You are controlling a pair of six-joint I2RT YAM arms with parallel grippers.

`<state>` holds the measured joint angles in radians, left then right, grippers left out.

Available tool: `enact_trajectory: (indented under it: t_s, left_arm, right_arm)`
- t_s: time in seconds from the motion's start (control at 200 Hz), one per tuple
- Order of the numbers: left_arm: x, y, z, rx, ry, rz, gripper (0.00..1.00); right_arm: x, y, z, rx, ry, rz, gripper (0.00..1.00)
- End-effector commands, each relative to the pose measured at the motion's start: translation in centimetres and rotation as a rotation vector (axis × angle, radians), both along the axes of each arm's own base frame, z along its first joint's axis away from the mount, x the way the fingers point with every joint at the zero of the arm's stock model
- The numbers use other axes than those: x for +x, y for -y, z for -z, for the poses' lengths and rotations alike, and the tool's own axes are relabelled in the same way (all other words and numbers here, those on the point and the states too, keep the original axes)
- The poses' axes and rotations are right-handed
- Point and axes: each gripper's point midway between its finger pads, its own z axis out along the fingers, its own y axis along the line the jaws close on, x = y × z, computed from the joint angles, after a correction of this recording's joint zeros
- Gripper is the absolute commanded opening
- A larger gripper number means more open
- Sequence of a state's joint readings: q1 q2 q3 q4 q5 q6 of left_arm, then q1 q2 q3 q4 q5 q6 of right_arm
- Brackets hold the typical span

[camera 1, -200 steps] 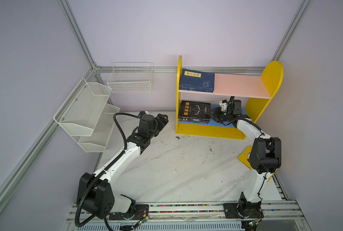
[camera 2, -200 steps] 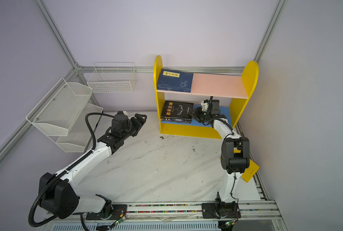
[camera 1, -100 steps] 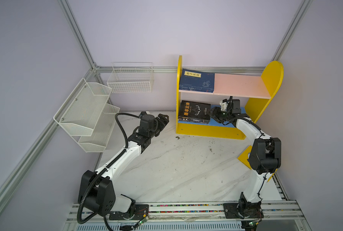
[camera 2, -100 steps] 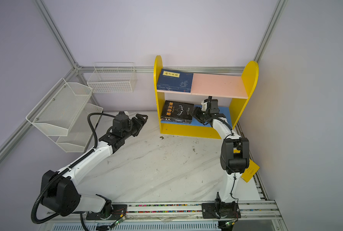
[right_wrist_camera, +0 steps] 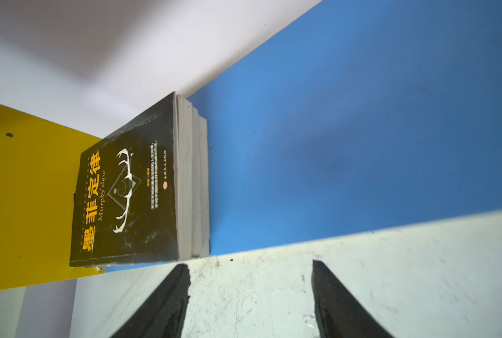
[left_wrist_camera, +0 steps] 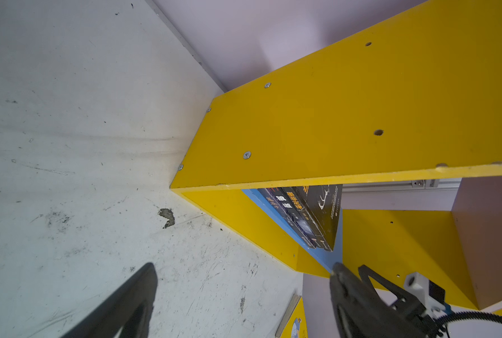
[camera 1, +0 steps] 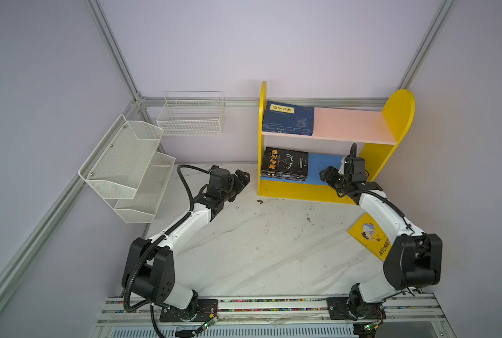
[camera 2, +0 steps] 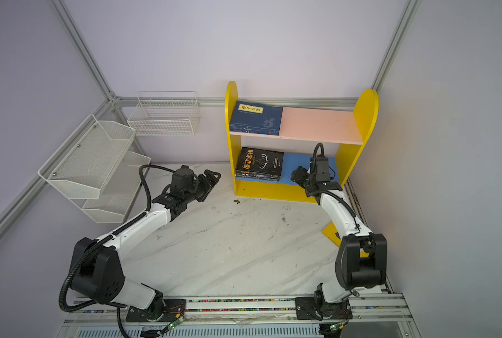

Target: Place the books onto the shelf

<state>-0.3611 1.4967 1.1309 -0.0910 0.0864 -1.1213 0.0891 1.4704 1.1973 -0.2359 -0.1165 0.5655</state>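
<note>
Right fingers (right_wrist_camera: 167, 301) now wider, off black stack (right_wrist_camera: 126, 190) on shelf (right_wrist_camera: 360, 117)

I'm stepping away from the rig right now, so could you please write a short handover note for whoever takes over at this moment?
Grippers: the left gripper is open and empty, over the table left of the shelf. The right gripper is open and empty, at the front of the blue lower board, beside the black stack.
Done: the navy book lies flat at the left end of the pink upper board; the black stack lies flat at the lower board's left end.
Left: the yellow book is on the table, partly under the right arm; shelve it.
</note>
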Motion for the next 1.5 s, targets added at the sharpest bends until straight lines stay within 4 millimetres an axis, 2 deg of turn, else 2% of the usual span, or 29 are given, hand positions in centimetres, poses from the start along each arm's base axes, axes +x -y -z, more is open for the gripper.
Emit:
enact_trajectory:
  t_s: [0.0, 0.05, 0.135, 0.265, 0.365, 0.38, 0.51, 0.63, 0.79, 0.935, 1.165, 1.24, 1.32, 1.495]
  left_arm:
    - [0.8, 0.4, -3.2, 0.010, 0.103, 0.038, 0.92]
    - [0.8, 0.5, -3.0, 0.016, 0.096, 0.045, 0.92]
    - [1.0, 1.0, -2.5, 0.016, 0.078, 0.067, 0.92]
    - [1.2, 1.6, -2.2, -0.009, 0.060, 0.085, 0.93]
    - [1.1, 1.6, -2.1, -0.015, 0.057, 0.084, 0.93]
    - [1.1, 1.6, -2.1, -0.015, 0.057, 0.083, 0.93]
    - [0.7, 1.3, -2.1, -0.009, 0.055, 0.076, 0.93]
    - [0.4, 0.8, -2.0, -0.009, 0.056, 0.057, 0.93]
    - [0.1, 0.5, -1.9, -0.009, 0.058, 0.042, 0.93]
    - [0.2, 0.6, -1.8, -0.021, 0.055, 0.044, 0.94]
    - [0.1, 0.7, -1.7, -0.033, 0.049, 0.044, 0.94]
    - [0.0, 0.6, -1.5, -0.032, 0.047, 0.041, 0.94]
    - [-0.1, 0.6, -1.4, -0.034, 0.042, 0.042, 0.94]
    - [-0.1, 0.9, -1.1, -0.040, 0.033, 0.053, 0.94]
  right_arm:
    - [-3.4, 6.2, 1.2, -0.076, -0.015, 0.317, 0.80]
    - [-5.8, 9.7, 3.3, -0.092, -0.072, 0.473, 0.87]
    - [-8.8, 14.5, 5.7, -0.093, -0.134, 0.662, 0.90]
    - [-11.7, 19.7, 8.7, -0.035, -0.205, 0.845, 0.92]
    - [-13.1, 23.1, 10.6, -0.039, -0.275, 0.931, 0.92]
    - [-13.3, 23.8, 11.7, -0.047, -0.311, 0.941, 0.91]
    - [-15.2, 27.1, 13.7, -0.137, -0.425, 1.013, 0.91]
    - [-17.5, 28.7, 15.2, -0.135, -0.481, 1.066, 0.93]
    - [-19.6, 30.8, 17.5, -0.123, -0.565, 1.066, 0.94]
    - [-20.5, 31.6, 19.3, -0.129, -0.635, 1.034, 0.95]
    - [-20.0, 29.7, 22.2, -0.099, -0.697, 0.858, 0.91]
    - [-19.7, 29.2, 22.1, -0.098, -0.680, 0.808, 0.84]
    - [-18.8, 27.9, 21.9, -0.046, -0.632, 0.750, 0.82]
    - [-16.4, 23.8, 21.1, 0.048, -0.559, 0.599, 0.76]
